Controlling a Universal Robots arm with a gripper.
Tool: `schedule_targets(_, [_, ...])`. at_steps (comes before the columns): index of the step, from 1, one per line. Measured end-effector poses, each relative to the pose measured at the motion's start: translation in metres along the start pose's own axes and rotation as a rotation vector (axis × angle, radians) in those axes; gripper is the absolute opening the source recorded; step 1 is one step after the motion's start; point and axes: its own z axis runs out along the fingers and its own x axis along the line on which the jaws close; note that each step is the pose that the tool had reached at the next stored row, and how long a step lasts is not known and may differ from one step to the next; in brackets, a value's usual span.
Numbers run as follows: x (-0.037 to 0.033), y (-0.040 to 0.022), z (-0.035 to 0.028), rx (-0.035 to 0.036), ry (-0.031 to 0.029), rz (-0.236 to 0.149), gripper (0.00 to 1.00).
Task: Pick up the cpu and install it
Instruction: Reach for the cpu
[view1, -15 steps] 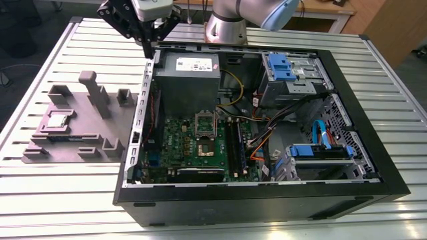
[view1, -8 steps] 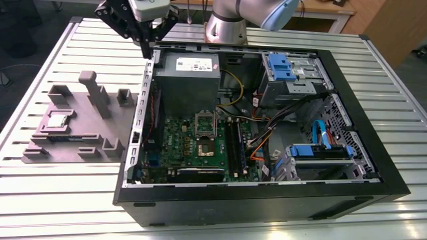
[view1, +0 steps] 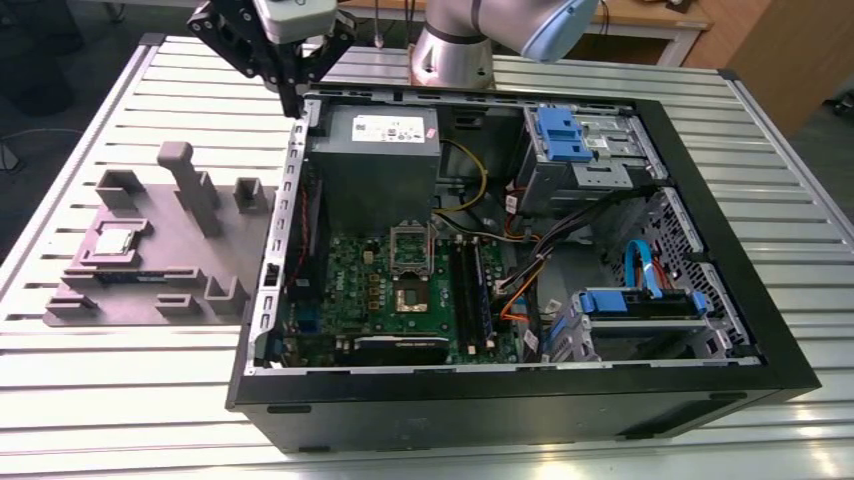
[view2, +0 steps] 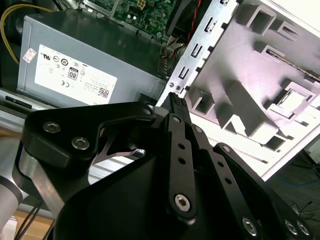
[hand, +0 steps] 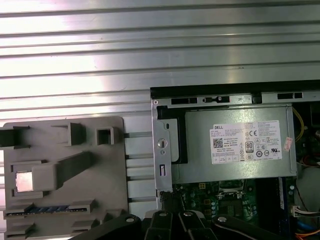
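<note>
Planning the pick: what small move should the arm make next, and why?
Probably shift the gripper toward the exterior view's left, over the cpu: it hangs empty above the computer case's edge, while the cpu lies in the grey holder.

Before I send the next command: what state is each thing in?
case: on its side, panel off, open.
socket: cover flipped up.
cpu: lying flat in the grey holder, not picked up.
gripper: shut, empty, over the case edge.
</note>
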Motion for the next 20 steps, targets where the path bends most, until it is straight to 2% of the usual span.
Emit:
schedule_targets(15, [0.0028,-0.0002,0.0004,0.0,-0.0001,0.0,0.11])
schedule_targets(17, [0.0065,-0.0006,0.0028,0.0,0.0,0.0,0.11])
schedule_targets(20, [0.0068,-0.0006,0.0029,-0.0002,-0.0001,0.0,0.11])
